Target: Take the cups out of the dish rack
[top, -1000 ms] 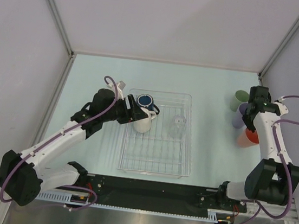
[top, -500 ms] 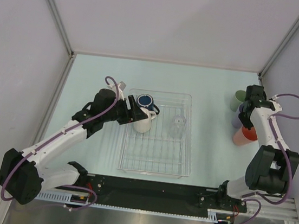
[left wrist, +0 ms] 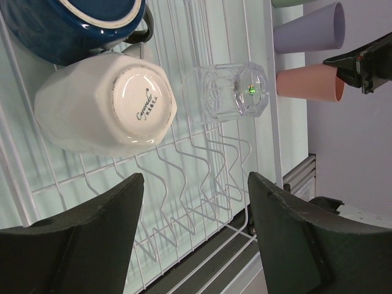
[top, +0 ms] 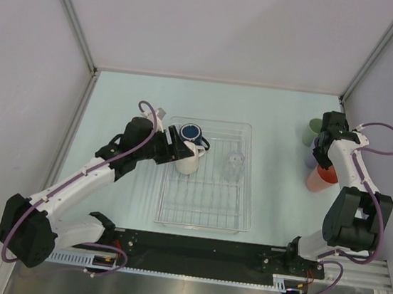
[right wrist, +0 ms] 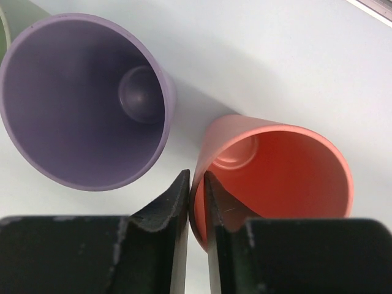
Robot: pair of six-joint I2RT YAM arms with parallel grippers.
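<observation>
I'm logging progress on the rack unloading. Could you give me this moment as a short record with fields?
Rack: dish rack, mid table
In the rack: cream mug, dark blue mug, clear glass
On the table, far right: green tumbler, lavender tumbler, salmon tumbler, openings up
Left pincer: open, facing the cream mug, nothing between its jaws
Right pincer: jaws nearly together astride the salmon tumbler's rim; grip cannot be told

Cream-white mug (left wrist: pixel 104 101): script maker's mark on the upturned base, too small to read. No other text is legible.
</observation>
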